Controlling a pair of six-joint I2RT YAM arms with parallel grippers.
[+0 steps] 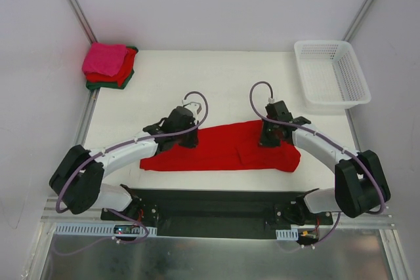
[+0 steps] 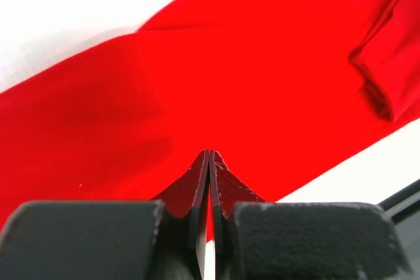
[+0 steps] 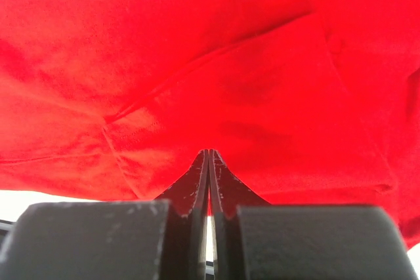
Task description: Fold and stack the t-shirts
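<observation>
I have the red shirt [image 1: 223, 152] lying near the middle of the counter [image 1: 216, 77], narrowed into a long band. Its long axis runs left to right, straight across in front of both arm bases. The left tool [image 2: 209, 155] sits over the band's far edge, toward its left part. The right tool [image 3: 209, 154] sits over the far edge toward the right end, beside the tucked-in sleeve [image 3: 249, 116]. Both tools are clenched, fingers pressed flat together. In the wrist views I see no cloth between them, though I cannot rule out a thin edge nipped at the very tips.

My reading is that the band next wants folding end over end along its length, so the ends are what matter. The left end lies nearer me and to the left of the left tool, beside that arm's forearm. The right end lies just past the right tool, so the right arm is the closer of the two to its end. Each tool would have to release before it could take an end.

The stack [image 1: 108, 67], pink on top with red and green beneath, sits at the far left corner, well apart from the shirt, and the left arm is nearer to it. The basket [image 1: 331, 73] stands at the far right corner, off to the side. I see only counter between shirt and stack. The hazard I judge most likely is the two arms crowding each other over the band.
</observation>
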